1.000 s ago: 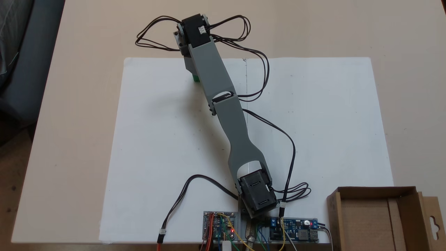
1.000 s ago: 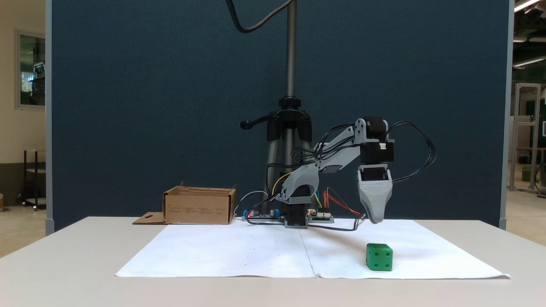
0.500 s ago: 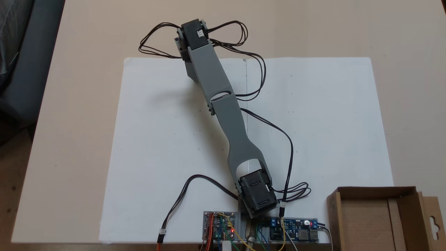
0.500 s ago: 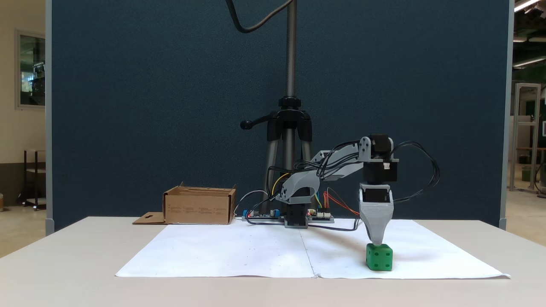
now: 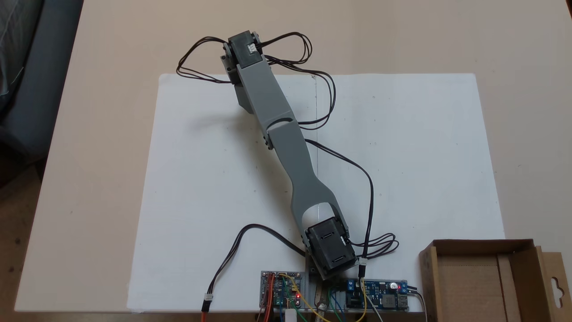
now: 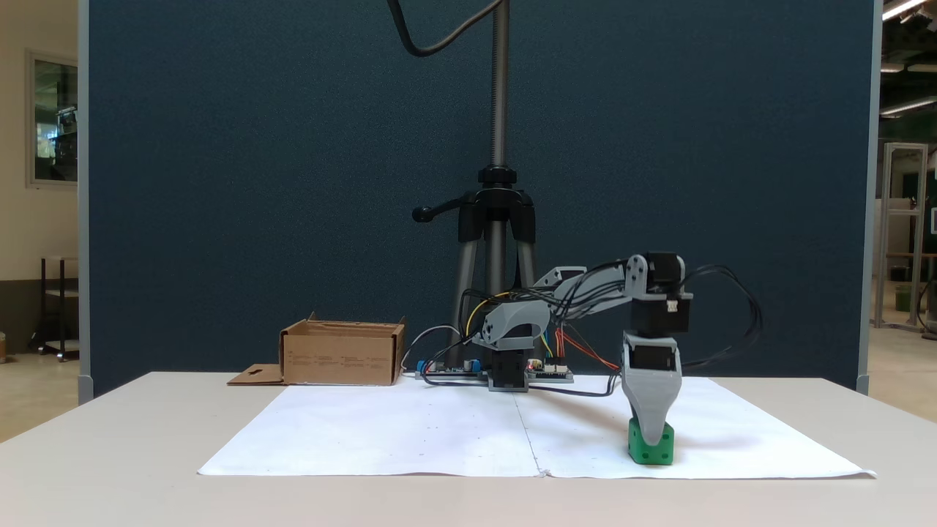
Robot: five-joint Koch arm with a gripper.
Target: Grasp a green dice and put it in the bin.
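Note:
The green dice [image 6: 663,454] sits on the white paper [image 6: 410,432] at the right of a fixed view taken from the front. My gripper [image 6: 654,438] points straight down, and its grey jaw covers the middle of the dice's upper half. Only this one jaw shows, so the other jaw's position and the grip are unclear. In the fixed view from above, my arm [image 5: 286,147] stretches to the paper's far left part and hides the dice beneath its wrist [image 5: 243,47]. The bin [image 5: 482,244] is a brown cardboard box at the bottom right, also seen as the bin [image 6: 340,359] at the back left.
Circuit boards [image 5: 380,295] and loose wires [image 5: 366,197] lie beside the arm's base [image 5: 330,252]. A tripod [image 6: 498,219] stands behind the table in front of a dark blue partition. The bin's flap [image 5: 556,286] sticks out at its side.
The gripper has come straight down from well above the dice to its top, and then over its upper half. The dice has stayed where it was.

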